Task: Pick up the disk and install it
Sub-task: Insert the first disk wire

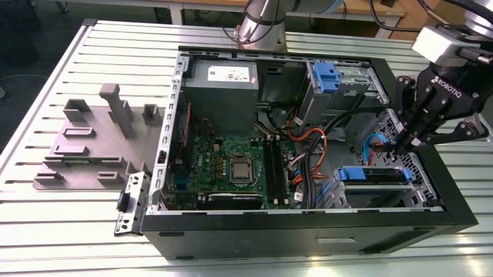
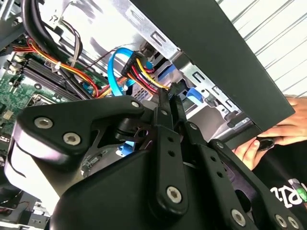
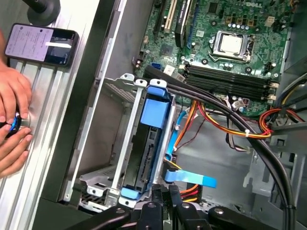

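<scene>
The disk (image 1: 374,173) sits in the metal drive cage (image 1: 416,199) at the near corner of the open computer case, on the exterior view's right. Its blue carrier (image 3: 158,106) frames the silver drive, which stands on edge between the cage rails in the first wrist view. My gripper (image 1: 398,149) hangs just above and behind the cage, fingers nearly closed with something small, likely a cable connector, between them. In the second wrist view the fingertips (image 2: 169,98) point toward the red-yellow power cables and the blue data cable (image 2: 115,72). My gripper (image 3: 166,190) is close to the cage's end.
A person's hands (image 3: 10,120) rest on the slatted table beside the case, near a phone (image 3: 41,44). Inside the case are the motherboard (image 1: 231,161), the grey power supply (image 1: 223,78), a blue latch (image 1: 326,76) and loose cables (image 1: 308,141). A grey fixture (image 1: 92,138) stands on the exterior view's left.
</scene>
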